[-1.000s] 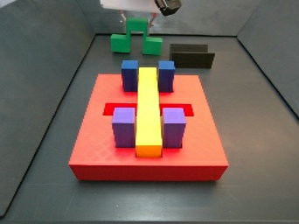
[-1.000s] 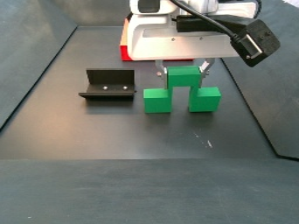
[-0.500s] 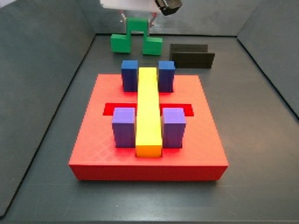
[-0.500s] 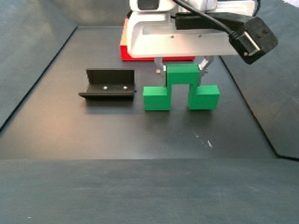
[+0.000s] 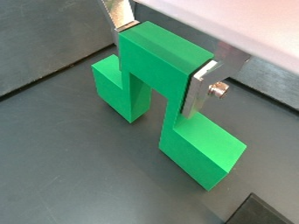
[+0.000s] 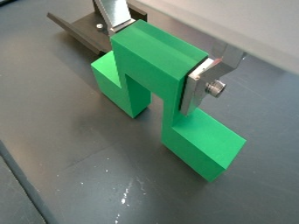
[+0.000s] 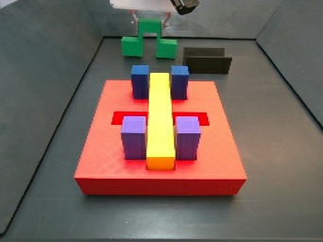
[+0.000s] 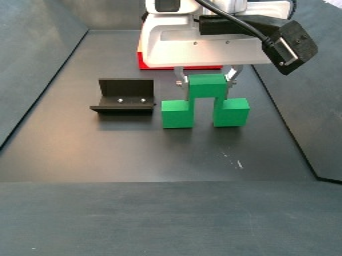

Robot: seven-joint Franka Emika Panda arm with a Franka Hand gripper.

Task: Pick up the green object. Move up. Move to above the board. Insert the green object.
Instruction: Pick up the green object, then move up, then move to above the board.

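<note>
The end effector (image 6: pixel 158 59) grips the raised middle cube of the bright green plastic bridge-shaped block (image 6: pixel 163 96), its silver finger plates (image 5: pixel 201 83) pressed against both sides in both wrist views. The block's two feet appear to rest on or just above the dark worktop (image 8: pixel 147 170), near the dark L-shaped fixture (image 8: pixel 123 98). Judging by this, the pick-up is made; lifting, travelling to the large flat red square board (image 7: pixel 113 156) and inserting remain.
</note>
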